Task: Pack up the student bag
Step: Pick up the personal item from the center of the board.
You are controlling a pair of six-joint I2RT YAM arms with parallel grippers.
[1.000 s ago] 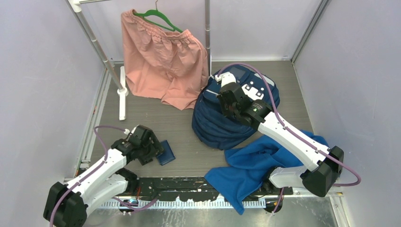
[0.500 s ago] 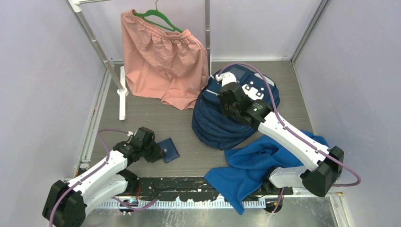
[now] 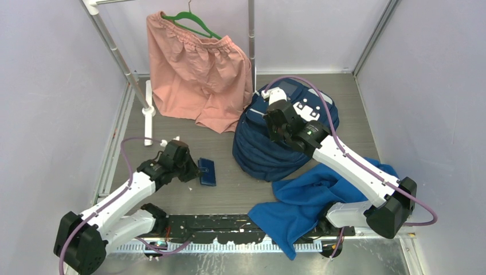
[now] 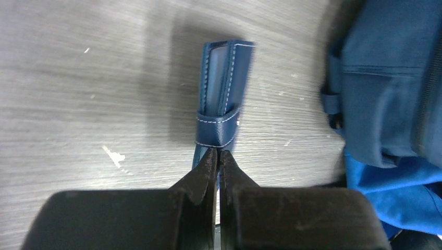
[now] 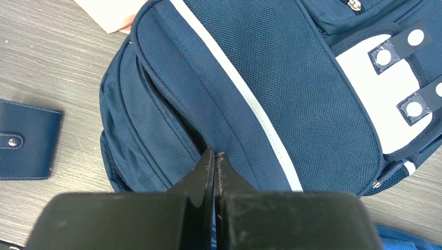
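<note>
The student bag [image 3: 269, 152], navy with a white stripe and white dotted patches, lies right of centre. Its main opening gapes as a dark slit [image 5: 177, 125]. My right gripper [image 3: 274, 117] rests on top of it, shut [image 5: 214, 153] on the fabric edge of that opening. A small navy wallet [image 3: 207, 172] with a snap tab is held tilted in the air left of the bag. My left gripper [image 3: 192, 171] is shut [image 4: 218, 152] on the near edge of the wallet [image 4: 223, 88]. The wallet [image 5: 26, 140] also shows at the left of the right wrist view.
A royal-blue cloth [image 3: 309, 197] lies crumpled under the right arm, touching the bag's near side. Pink shorts [image 3: 195, 74] hang from a green hanger [image 3: 195, 23] on a metal rack [image 3: 251, 40], whose white foot [image 3: 149, 112] stands at the left. Walls close in on three sides.
My left gripper went from open to shut on the wallet, lifted it at a tilt and carried it a little away and toward the bag. The right arm stayed put.
</note>
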